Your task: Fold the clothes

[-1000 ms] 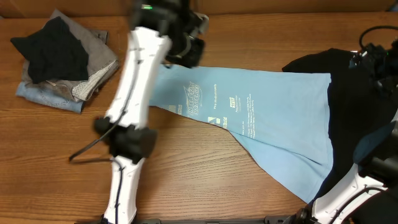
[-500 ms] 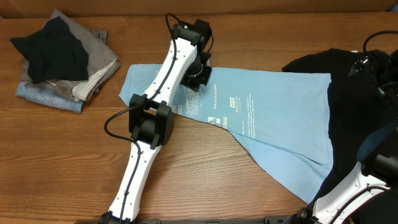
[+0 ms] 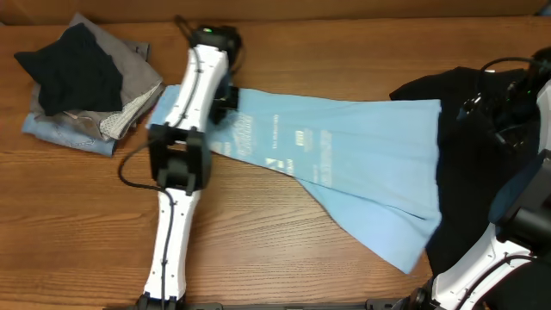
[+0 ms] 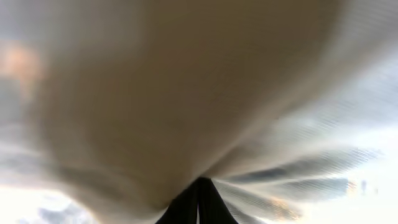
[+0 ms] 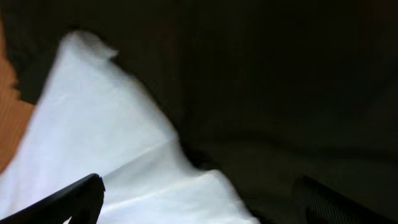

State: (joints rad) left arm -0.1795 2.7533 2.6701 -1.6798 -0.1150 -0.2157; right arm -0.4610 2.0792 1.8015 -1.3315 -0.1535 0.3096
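Observation:
The light sky-blue T-shirt (image 3: 344, 164) with white print lies stretched across the table's middle. My left gripper (image 3: 225, 96) is shut on its left part. In the left wrist view the fingers (image 4: 199, 194) are pressed together, with pale fabric (image 4: 186, 81) pinched and fanning out from them. The plain black T-shirt (image 3: 465, 189) lies bunched at the right, next to the blue shirt's hem. My right gripper (image 3: 484, 116) hovers over it. In the right wrist view the jaws (image 5: 199, 199) are wide open and empty above the blue shirt's edge (image 5: 112, 143) and the black shirt (image 5: 280, 81).
A pile of folded dark, grey and pale blue garments (image 3: 82, 82) sits at the back left corner. Bare wooden table (image 3: 284, 250) shows in front of the blue shirt. The left arm (image 3: 172, 164) lies across the table from the front edge to the shirt.
My left gripper has moved down and left and shut on the blue shirt, dragging it slightly leftward. The right arm has shifted slightly over the black shirt.

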